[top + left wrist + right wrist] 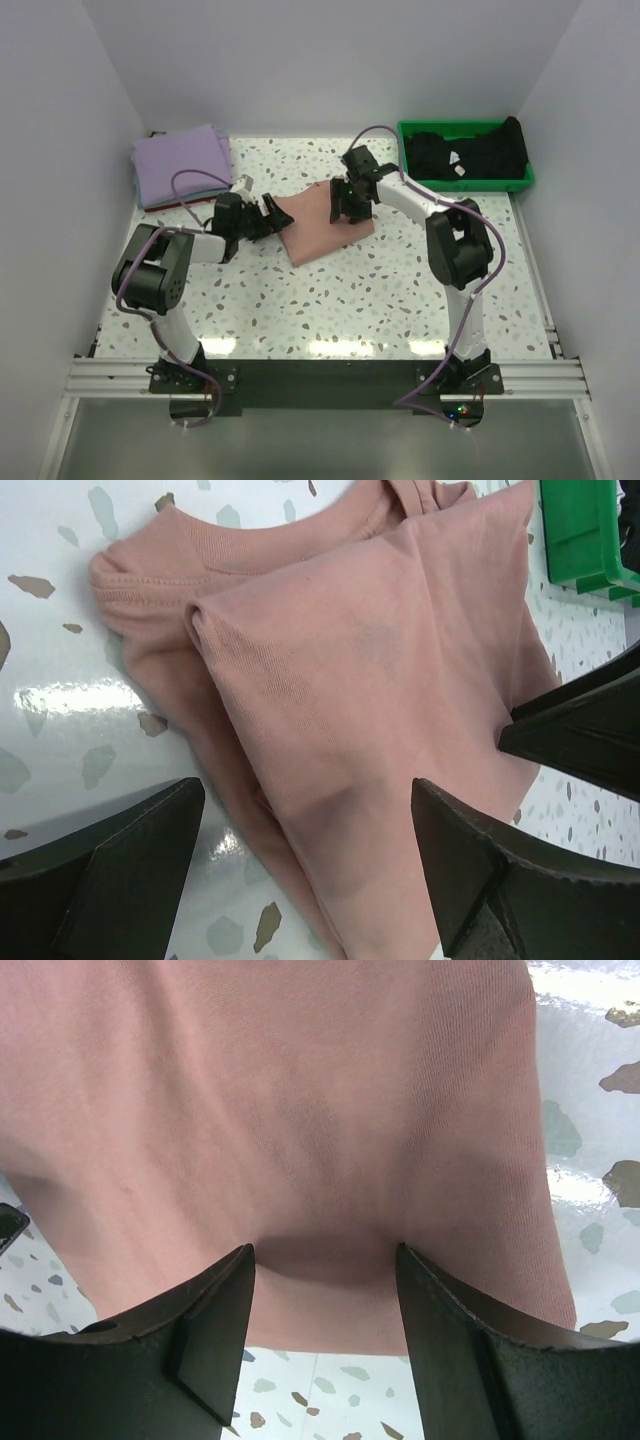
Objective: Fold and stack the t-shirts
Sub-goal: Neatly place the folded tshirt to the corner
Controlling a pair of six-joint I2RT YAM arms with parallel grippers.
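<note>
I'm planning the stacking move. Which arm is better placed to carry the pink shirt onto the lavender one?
Probably the left. The left gripper sits at the left edge of the pink shirt, jaws open, nearest the lavender shirt. The right gripper is over the far side, farther from it.

White desk (330, 300), speckled with grey-brown flecks. At its centre, salmon-pink t-shirt (325, 225), plain. Far-left corner: lavender t-shirt (183, 160), plain. Far-right corner: black t-shirt (470, 150) in bright green tray (470, 184). Both arms' fingers (210, 1330) matte black.
</note>
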